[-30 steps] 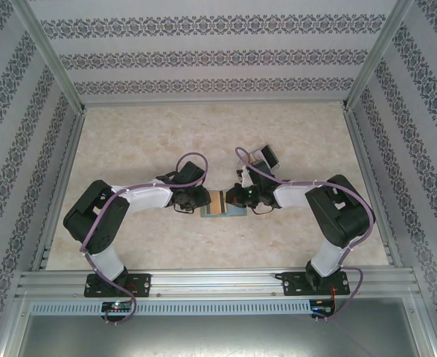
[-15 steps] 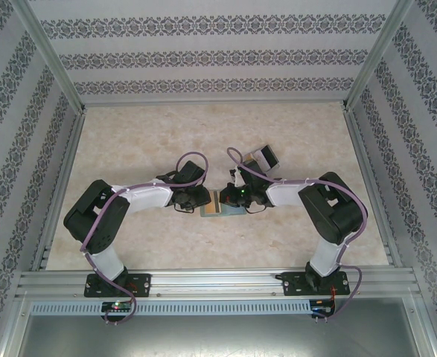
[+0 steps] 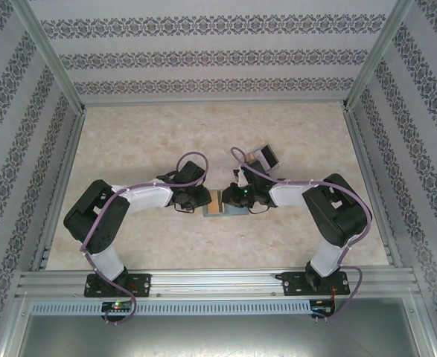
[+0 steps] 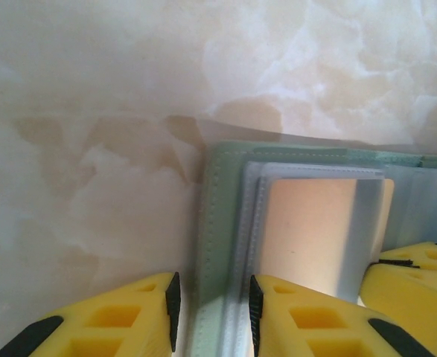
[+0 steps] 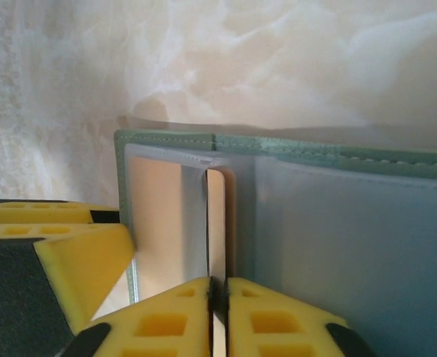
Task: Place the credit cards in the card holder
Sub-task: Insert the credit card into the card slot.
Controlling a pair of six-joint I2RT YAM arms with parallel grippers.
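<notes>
1. Top external: the card holder lies open on the counter between the arms; the left hand is at its left end and the right hand is over its middle.
2. Left wrist: the left hand is parted astride the holder's stitched green edge (a gap shows beside that edge, so no pinch); an orange-yellow card sits among the clear sleeves.
3. Right wrist: the right hand is clenched on the orange-yellow card, seen edge-on (a thin strip) reaching into the open holder.
</notes>
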